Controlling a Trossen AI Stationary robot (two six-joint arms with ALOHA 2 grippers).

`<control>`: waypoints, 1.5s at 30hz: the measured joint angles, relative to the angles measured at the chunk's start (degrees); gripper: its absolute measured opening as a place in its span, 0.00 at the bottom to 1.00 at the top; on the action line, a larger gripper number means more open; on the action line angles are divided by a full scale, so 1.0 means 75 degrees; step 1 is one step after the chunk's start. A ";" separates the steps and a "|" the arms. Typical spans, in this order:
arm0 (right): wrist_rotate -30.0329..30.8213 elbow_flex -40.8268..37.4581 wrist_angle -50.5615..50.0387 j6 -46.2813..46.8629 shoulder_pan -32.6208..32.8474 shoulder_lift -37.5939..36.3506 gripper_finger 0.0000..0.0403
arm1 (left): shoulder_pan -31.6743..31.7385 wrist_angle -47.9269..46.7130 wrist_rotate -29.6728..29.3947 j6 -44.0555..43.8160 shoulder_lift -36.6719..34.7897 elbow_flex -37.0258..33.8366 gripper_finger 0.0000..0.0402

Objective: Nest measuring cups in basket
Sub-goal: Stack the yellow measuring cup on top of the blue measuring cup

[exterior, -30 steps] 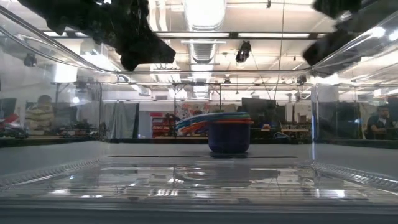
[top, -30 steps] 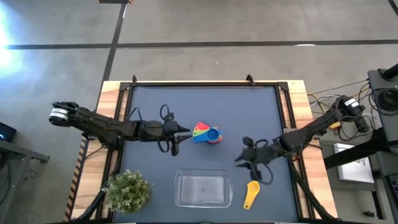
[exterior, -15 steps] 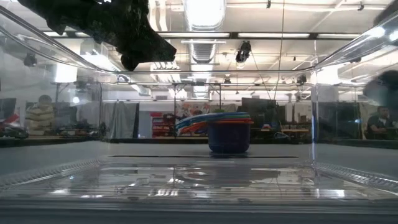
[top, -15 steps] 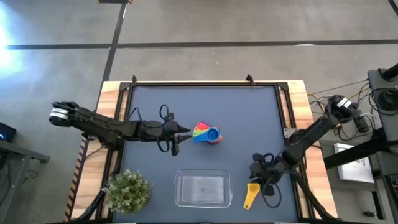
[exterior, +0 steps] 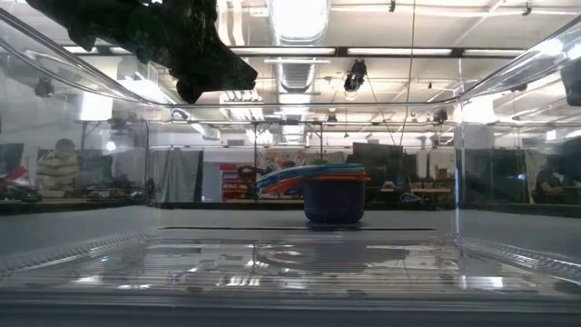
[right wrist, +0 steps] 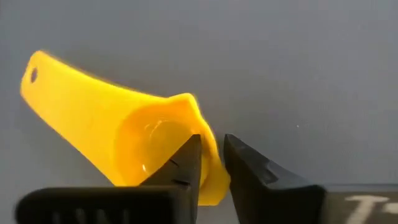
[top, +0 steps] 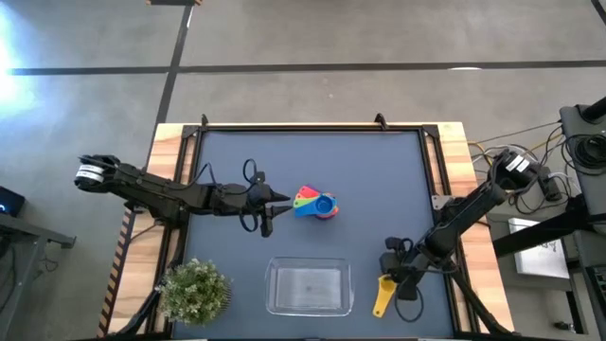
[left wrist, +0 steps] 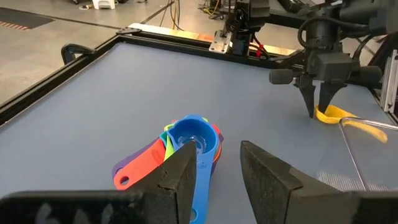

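The right gripper is down at the table's five o'clock area in the high view, directly over the bowl end of the yellow measuring cup. In the right wrist view its two fingers stand close together, a narrow gap between them, straddling the rim of the yellow cup's bowl; one finger sits inside the bowl and the other just outside its wall. Whether the pads actually press the rim cannot be told. The yellow cup lies flat on the dark mat, its handle pointing toward six o'clock in the high view, just beside the clear basket on the basket's three o'clock side.

The basket sits at the table's six o'clock edge with nothing in it. The bushy green plant stands at its nine o'clock side, near but apart.

The nested stack of measuring cups rests near the table's centre, at twelve o'clock from the basket and well apart from it. The blue cup is on top, with red-pink, green and purple handles fanned out beneath.

The left gripper hovers just at nine o'clock of that stack, fingers moderately spread and holding nothing, the blue cup showing between them in the left wrist view.
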 joint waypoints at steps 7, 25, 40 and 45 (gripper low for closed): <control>0.0602 0.0000 -0.0372 0.0370 -0.0015 -0.0670 0.04 | 0.0000 -0.0003 0.0000 0.0000 0.0000 -0.0044 0.27; 0.6752 -0.0303 -0.1674 0.2921 -0.1070 -0.3088 0.04 | 0.0003 0.0256 -0.0026 0.0266 0.0480 -0.0059 0.27; 0.4146 -0.0306 0.3181 -0.0257 -0.3867 -0.1901 0.03 | 0.0003 -0.0005 -0.0360 0.0548 0.0202 0.0020 0.27; 0.2700 -0.0306 0.3956 -0.0241 -0.4862 -0.0996 0.03 | 0.0003 -0.0422 -0.0415 0.0552 -0.0161 0.0020 0.27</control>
